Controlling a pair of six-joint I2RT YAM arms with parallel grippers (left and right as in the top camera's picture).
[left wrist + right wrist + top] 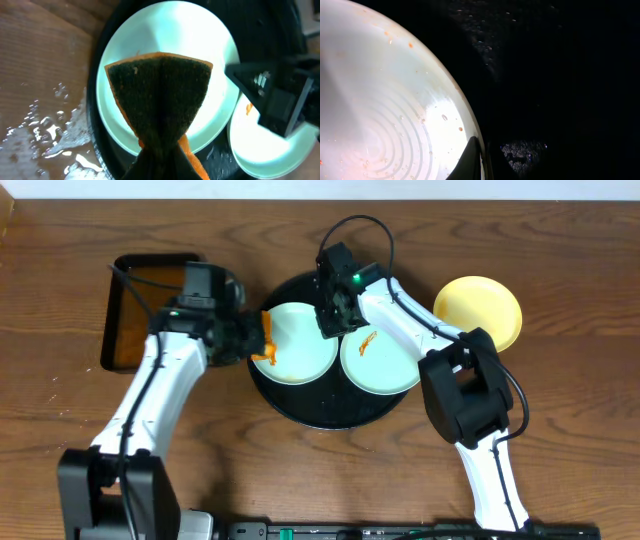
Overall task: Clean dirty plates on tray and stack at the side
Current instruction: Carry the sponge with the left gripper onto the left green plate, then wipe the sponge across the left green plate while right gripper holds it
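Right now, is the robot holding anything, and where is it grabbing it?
Yes. The left gripper pinches the sponge at its near end, so it fans out. The right gripper is shut on the rim of a mint-blue plate.

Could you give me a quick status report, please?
Left gripper shut on sponge, over left mint plate. Right gripper shut on that plate's rim. Right mint plate smeared orange, on round tray; yellow plate beside it. Nothing blocking.

Nothing to read.
I see one white mark on the right gripper (239, 77), too blurry to read.
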